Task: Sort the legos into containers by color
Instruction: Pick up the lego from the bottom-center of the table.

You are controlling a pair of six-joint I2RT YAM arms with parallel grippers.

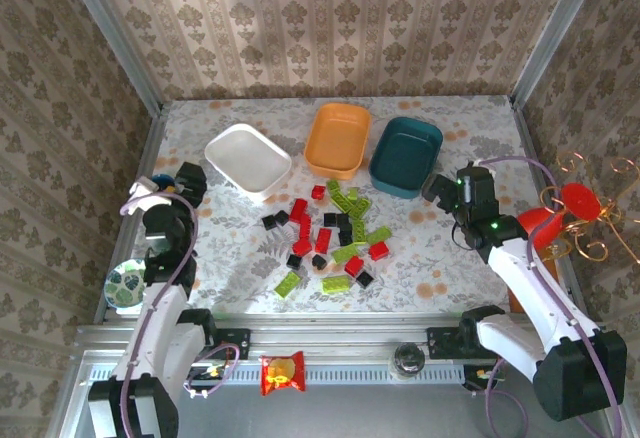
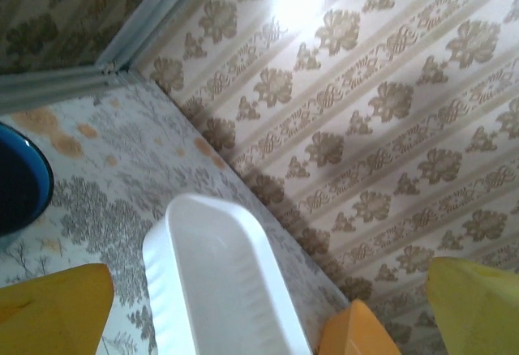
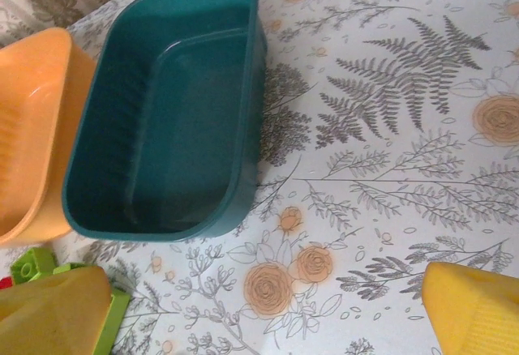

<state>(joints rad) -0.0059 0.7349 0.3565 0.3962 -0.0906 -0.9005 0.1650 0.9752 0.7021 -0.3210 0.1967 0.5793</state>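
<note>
Bright even light, glare spot on wallpaper, soft shadows, close foreground blurred

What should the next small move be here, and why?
Probably swing the right claw left and down over the nearest green brick. It is open and empty; the white tray, orange tray and teal tray hold nothing, and the bricks lie loose on the table.
</note>
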